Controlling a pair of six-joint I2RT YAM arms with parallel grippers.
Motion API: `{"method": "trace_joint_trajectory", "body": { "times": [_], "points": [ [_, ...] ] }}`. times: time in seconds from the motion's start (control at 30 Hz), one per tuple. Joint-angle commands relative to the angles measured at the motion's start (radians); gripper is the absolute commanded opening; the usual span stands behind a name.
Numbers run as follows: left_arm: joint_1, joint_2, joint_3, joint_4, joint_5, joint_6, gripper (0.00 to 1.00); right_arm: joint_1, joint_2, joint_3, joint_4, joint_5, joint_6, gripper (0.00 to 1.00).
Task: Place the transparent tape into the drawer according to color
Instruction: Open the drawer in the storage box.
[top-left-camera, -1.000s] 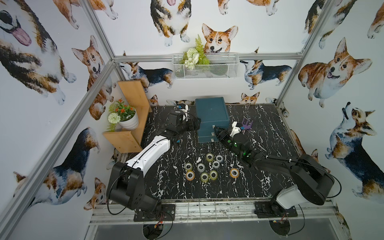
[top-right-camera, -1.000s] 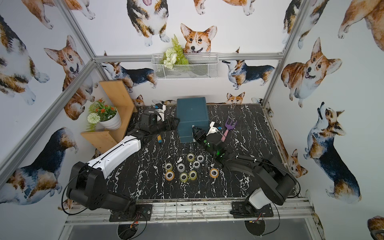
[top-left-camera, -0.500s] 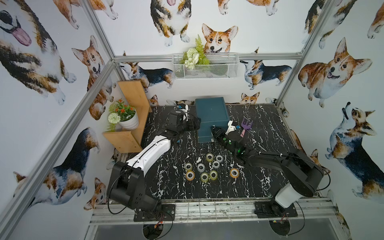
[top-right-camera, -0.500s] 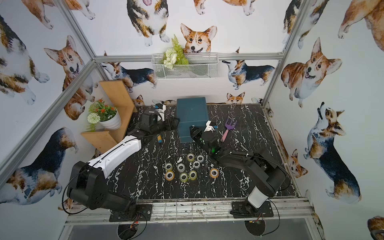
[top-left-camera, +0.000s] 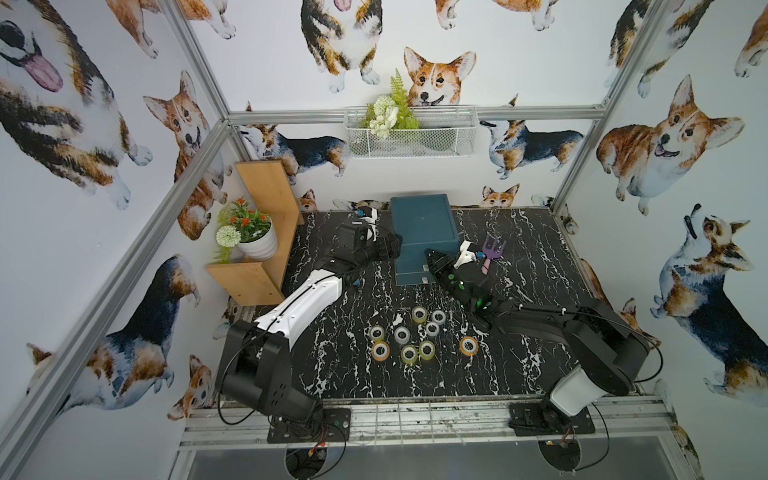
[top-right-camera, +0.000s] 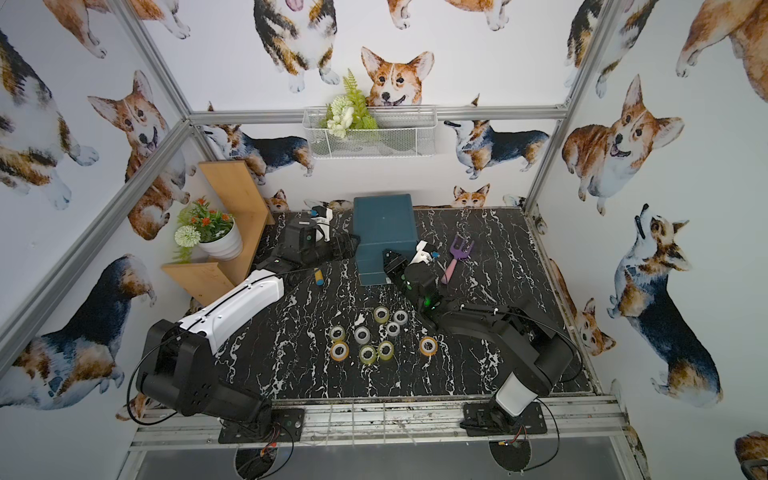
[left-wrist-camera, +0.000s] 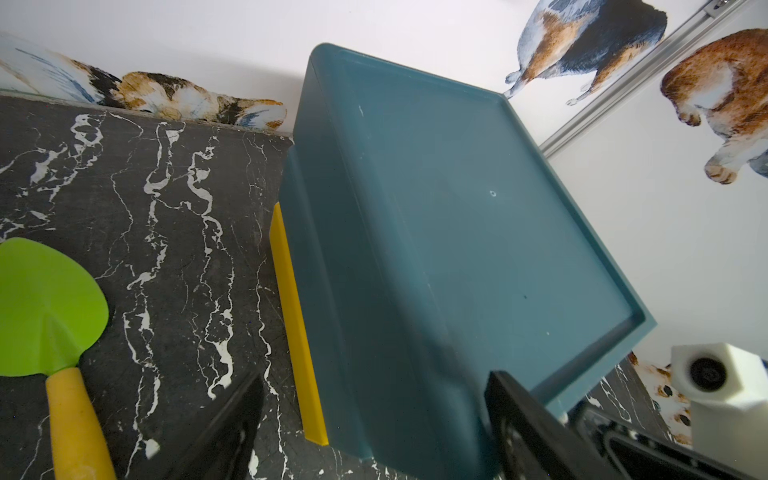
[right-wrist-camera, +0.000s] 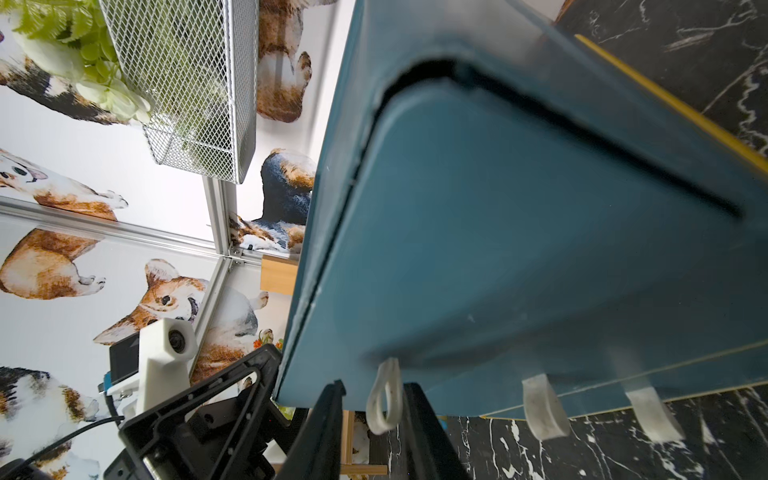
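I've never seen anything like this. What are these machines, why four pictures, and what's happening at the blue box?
Those are two robot arms at a marble table. Two pictures look down from two overhead cameras; two come from cameras on the arms' wrists. Nine tape rolls lie on the table before a teal chest of drawers. The left gripper stands open beside the chest, holding nothing. The right gripper has its fingers either side of a drawer's white loop handle; whether they pinch it is unclear.

Matt plastic drawer chest (top-left-camera: 422, 226), wooden shelf (top-left-camera: 270, 195) (smooth-faced)
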Motion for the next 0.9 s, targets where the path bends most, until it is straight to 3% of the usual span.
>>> {"method": "trace_joint_trajectory", "body": {
  "times": [0.0,0.13,0.27,0.87],
  "points": [
    [0.001,0.004,0.003,-0.044,-0.010,0.017,0.89,0.002,0.010,0.011,0.032,0.017,-0.005,0.28],
    [0.001,0.005,0.005,-0.046,-0.010,0.018,0.89,0.002,0.020,0.018,0.027,0.016,0.004,0.19],
    [0.001,0.008,0.006,-0.046,-0.008,0.018,0.89,0.003,0.016,0.004,0.025,0.025,0.011,0.00],
    [0.009,0.029,0.020,-0.048,0.002,0.014,0.89,0.101,-0.162,-0.146,-0.054,0.105,0.037,0.00]
  ]
}}
